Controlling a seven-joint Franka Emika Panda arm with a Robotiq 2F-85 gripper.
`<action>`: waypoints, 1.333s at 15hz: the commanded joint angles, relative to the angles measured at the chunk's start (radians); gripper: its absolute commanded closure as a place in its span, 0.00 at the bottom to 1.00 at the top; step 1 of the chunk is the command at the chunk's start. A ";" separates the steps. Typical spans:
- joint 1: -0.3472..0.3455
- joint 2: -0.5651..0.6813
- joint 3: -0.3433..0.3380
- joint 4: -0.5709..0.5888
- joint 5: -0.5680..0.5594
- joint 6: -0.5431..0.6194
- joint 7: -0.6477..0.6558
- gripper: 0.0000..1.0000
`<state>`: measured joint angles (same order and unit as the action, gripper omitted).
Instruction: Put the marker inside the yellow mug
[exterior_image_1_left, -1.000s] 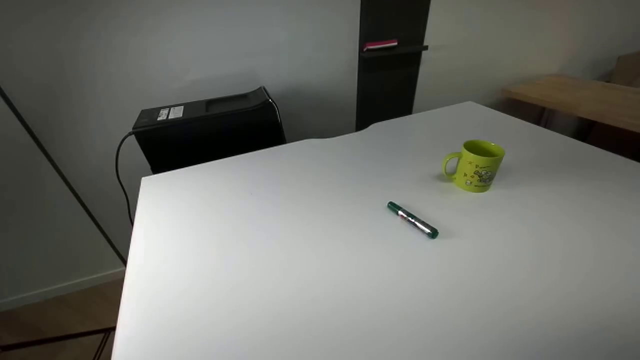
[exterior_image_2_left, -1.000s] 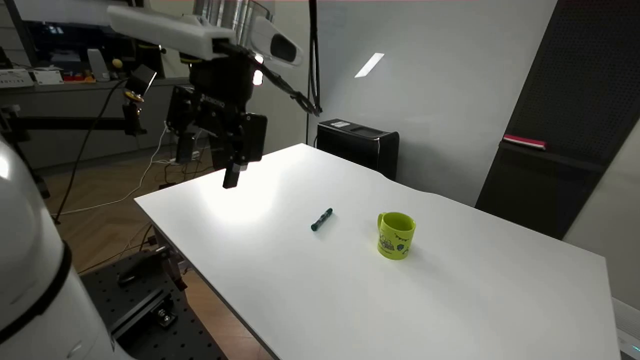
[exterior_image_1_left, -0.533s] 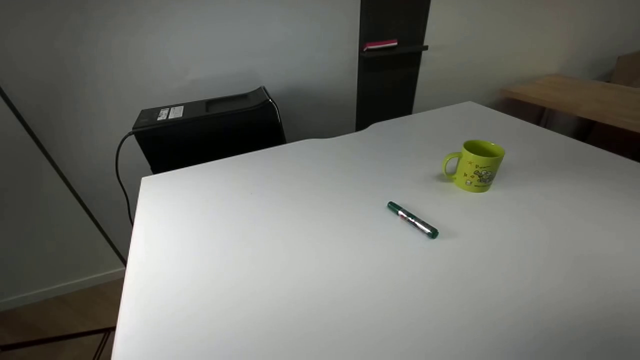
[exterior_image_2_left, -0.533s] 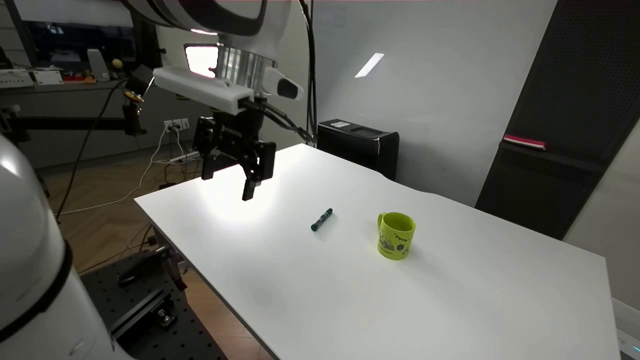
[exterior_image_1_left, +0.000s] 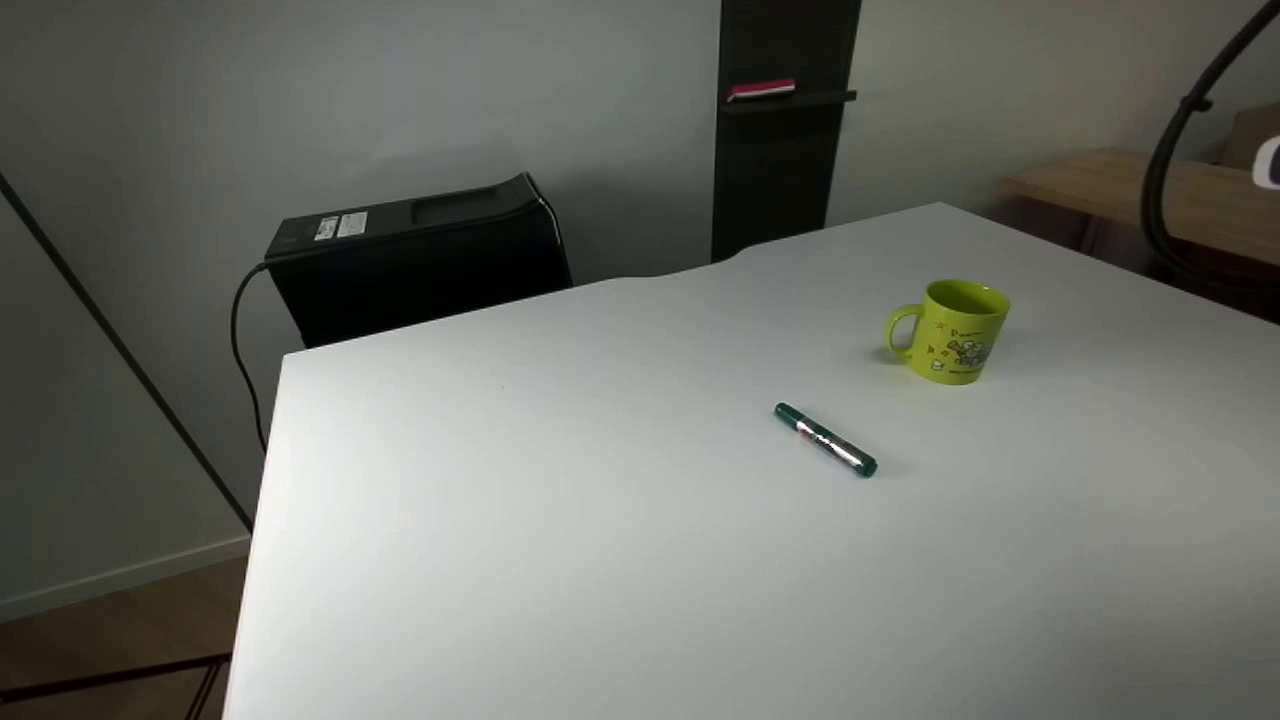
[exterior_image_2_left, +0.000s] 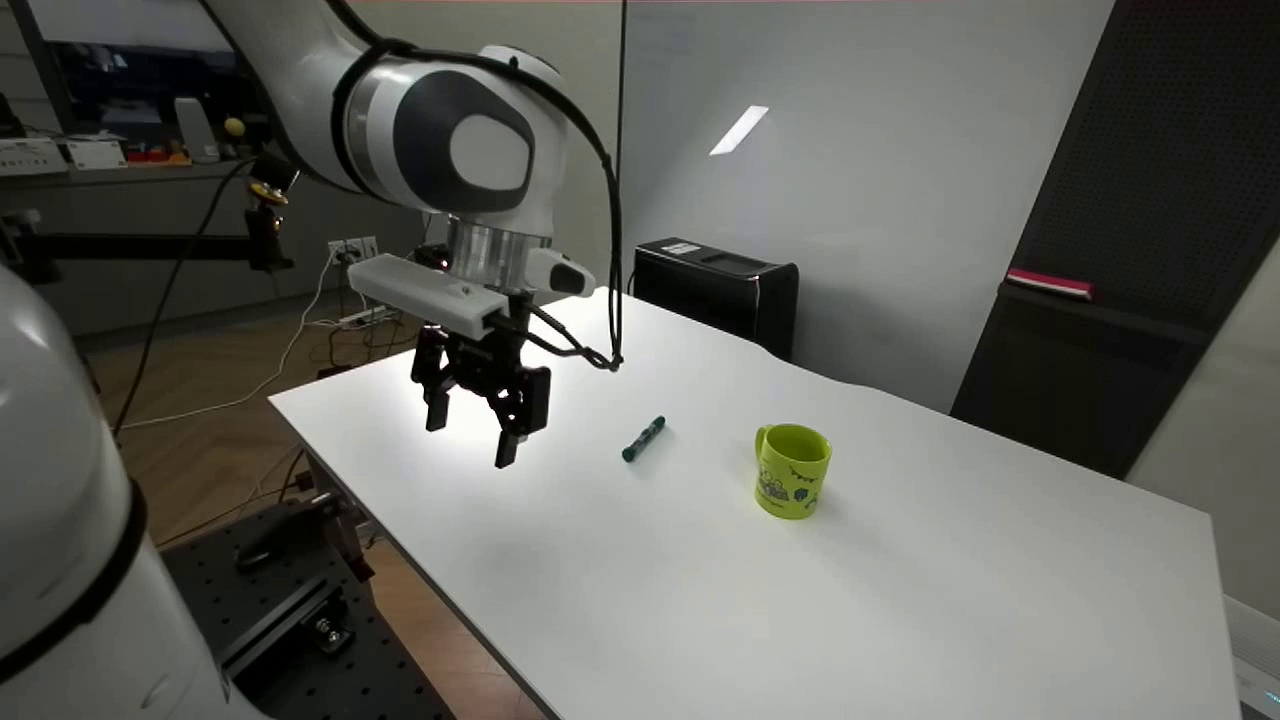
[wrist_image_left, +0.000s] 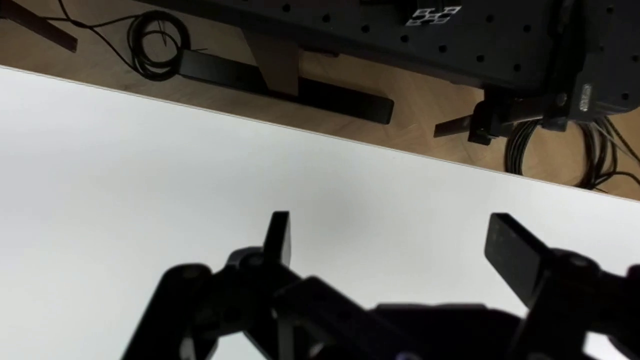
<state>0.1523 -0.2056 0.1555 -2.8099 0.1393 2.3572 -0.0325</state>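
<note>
The green marker (exterior_image_1_left: 826, 440) lies flat on the white table, apart from the mug; it also shows in an exterior view (exterior_image_2_left: 644, 440). The yellow-green mug (exterior_image_1_left: 950, 345) stands upright on the table with its handle on the side; it shows in an exterior view (exterior_image_2_left: 790, 482) as well. My gripper (exterior_image_2_left: 471, 443) is open and empty, pointing down above the table, to the left of the marker in that view. In the wrist view my gripper (wrist_image_left: 389, 235) has its fingers wide apart with only table between them. Marker and mug are out of the wrist view.
The white table (exterior_image_1_left: 520, 560) carries the mug and marker. Its edge crosses the wrist view, with a dark perforated mount plate (wrist_image_left: 380, 30) beyond. A black bin-like box (exterior_image_1_left: 430, 260) stands behind the table. A cable (exterior_image_2_left: 610, 250) hangs along the arm.
The arm and gripper have come down toward the table and slightly right in an exterior view. The gripper's fingers have stayed spread apart. The arm's cable now enters an exterior view. Marker and mug have not moved.
</note>
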 joint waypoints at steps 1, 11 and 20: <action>-0.012 0.137 0.020 0.000 -0.076 0.138 0.133 0.00; 0.003 0.342 -0.050 0.086 -0.302 0.315 0.367 0.00; 0.007 0.392 -0.084 0.154 -0.303 0.314 0.322 0.00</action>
<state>0.1498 0.1877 0.0802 -2.6561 -0.1688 2.6723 0.2937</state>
